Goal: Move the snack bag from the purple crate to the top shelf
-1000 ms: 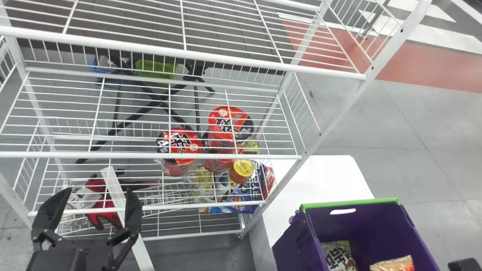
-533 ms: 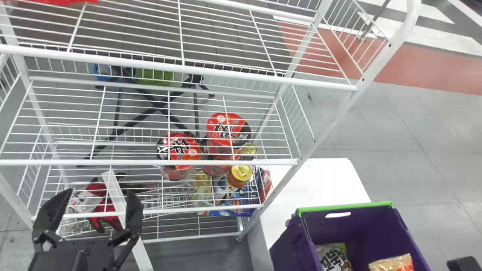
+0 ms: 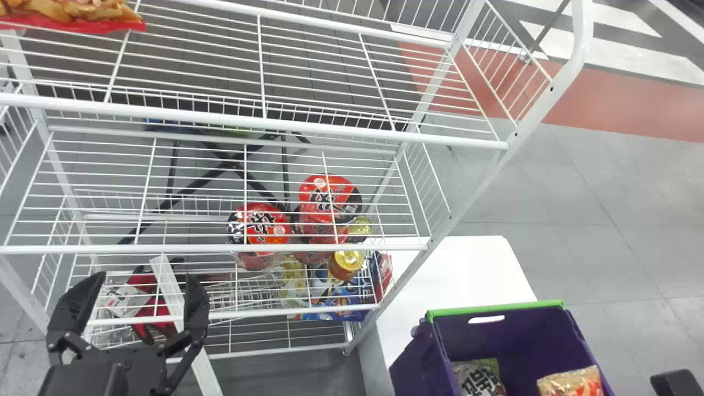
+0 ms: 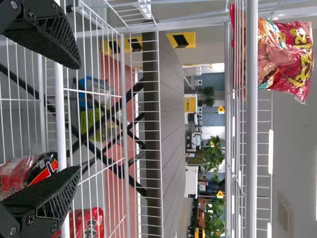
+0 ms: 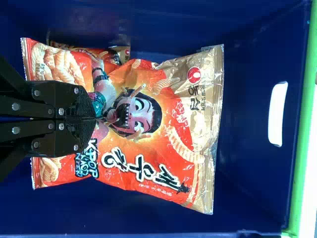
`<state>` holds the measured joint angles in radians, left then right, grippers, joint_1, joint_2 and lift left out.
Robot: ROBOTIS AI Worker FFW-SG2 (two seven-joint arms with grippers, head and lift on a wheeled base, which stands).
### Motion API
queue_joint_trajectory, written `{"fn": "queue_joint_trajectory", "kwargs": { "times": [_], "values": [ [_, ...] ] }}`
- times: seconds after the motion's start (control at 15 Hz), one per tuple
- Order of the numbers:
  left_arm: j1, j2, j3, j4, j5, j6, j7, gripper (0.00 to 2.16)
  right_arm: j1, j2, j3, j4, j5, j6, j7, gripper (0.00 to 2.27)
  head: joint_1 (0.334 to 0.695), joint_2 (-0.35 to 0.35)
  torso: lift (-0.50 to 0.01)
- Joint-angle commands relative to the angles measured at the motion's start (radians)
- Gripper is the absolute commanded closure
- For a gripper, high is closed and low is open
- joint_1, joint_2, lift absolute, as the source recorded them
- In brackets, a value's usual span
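Item: snack bag (image 5: 163,144), one, in the purple crate (image 5: 257,59), printed face turned up at my wrist camera. Film pillow with crimped ends. Weight: light, I judge. Body: soft, plump with air. Surface: glossy, likely slippery. Contents: brittle, probably crisp pieces that hard squeezing would crush.

Best hold: a modest pinch of slack film on the upper face, or a crimped end, fingers firm enough that the film cannot creep out. Faults to expect: the bag sagging or swinging about the pinch, and its long end brushing the crate's wall on the way out.

Claw, right (image 5: 95,118): fingers together, film of the upper face pinched between the tips. Bag relative to claw: beneath and ahead of the tips, the greater part reaching toward the crate's green edge (image 3: 495,310) with the hand slot, the shorter part back under my knuckles. The pinch sits off centre, nearer one crimped end. Clearance from the crate floor: cannot tell.

Claw, left (image 3: 146,278): parked, fingers spread with nothing between, in front of the shelf unit.

Destination: top shelf (image 3: 264,123), delivery outstanding.
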<state>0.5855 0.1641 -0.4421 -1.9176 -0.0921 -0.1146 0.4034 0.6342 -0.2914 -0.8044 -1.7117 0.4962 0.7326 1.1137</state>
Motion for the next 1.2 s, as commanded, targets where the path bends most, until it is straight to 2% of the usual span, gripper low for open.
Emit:
{"fn": "queue_joint_trajectory", "kwargs": {
  "times": [0.0, 1.13],
  "values": [
    [-0.001, 0.0, 0.003, 0.0, 0.0, 0.0, 0.0, 0.09, -0.008, 0.0, 0.004, 0.004, 0.004, 0.0, 0.0, 1.95, 0.695, -0.35, -0.24],
    [-0.007, -0.001, 0.01, -0.001, 0.006, 0.003, -0.003, 0.09, -0.019, -0.002, -0.009, 0.003, 0.005, 0.009, 0.015, 1.95, 0.695, -0.35, -0.172]
  ]
}}
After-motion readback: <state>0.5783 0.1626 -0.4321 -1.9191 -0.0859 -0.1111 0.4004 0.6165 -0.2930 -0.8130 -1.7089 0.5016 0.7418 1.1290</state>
